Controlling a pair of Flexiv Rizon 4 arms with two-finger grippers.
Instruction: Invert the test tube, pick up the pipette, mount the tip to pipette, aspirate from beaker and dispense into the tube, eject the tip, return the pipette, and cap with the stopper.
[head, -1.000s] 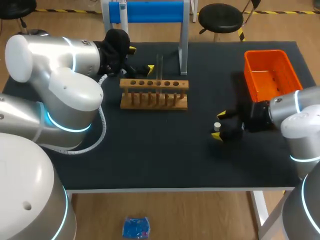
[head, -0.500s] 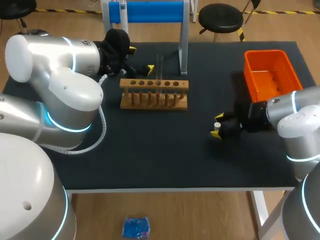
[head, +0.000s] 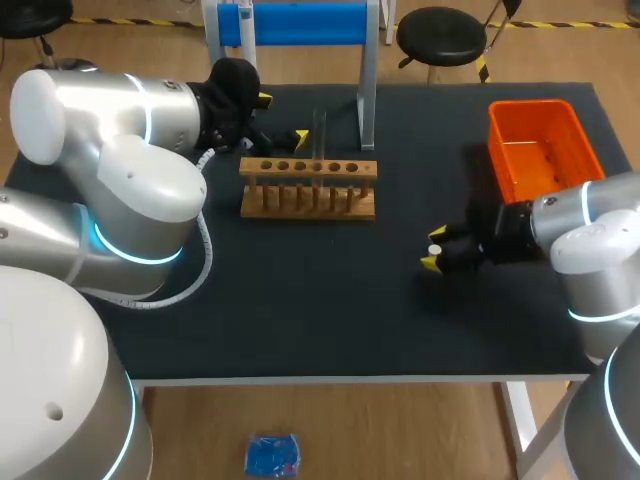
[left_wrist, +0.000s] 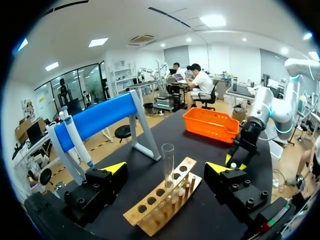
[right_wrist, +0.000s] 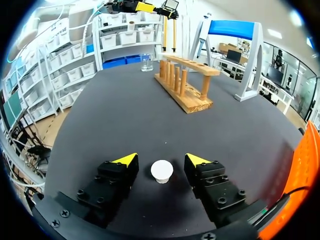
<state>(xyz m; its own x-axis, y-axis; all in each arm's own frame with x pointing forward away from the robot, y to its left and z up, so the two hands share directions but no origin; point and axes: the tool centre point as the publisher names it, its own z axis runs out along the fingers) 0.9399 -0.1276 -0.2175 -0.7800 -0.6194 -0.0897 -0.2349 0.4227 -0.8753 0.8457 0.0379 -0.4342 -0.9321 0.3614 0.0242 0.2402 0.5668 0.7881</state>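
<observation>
A small white stopper (right_wrist: 162, 171) stands on the black table between the fingers of my right gripper (right_wrist: 161, 159). Gaps show on both sides of it, so the gripper is open. From the head view this gripper (head: 436, 248) is at the table's right middle. A clear test tube (left_wrist: 168, 159) stands upright in the wooden rack (left_wrist: 165, 202), just ahead of my open left gripper (left_wrist: 167, 170). Overhead, the left gripper (head: 282, 118) sits behind the rack (head: 308, 188). The pipette (left_wrist: 75, 136) hangs on the blue stand (head: 300, 22). A glass beaker (right_wrist: 146, 62) stands beyond the rack's far end.
An orange bin (head: 543, 145) sits at the back right, just behind my right arm. The stand's metal leg (head: 367, 95) comes down right behind the rack. My bulky left arm (head: 120, 170) covers the table's left part.
My right gripper's fingers have narrowed around the stopper, and the gripper has shifted slightly. The left arm has not moved.
</observation>
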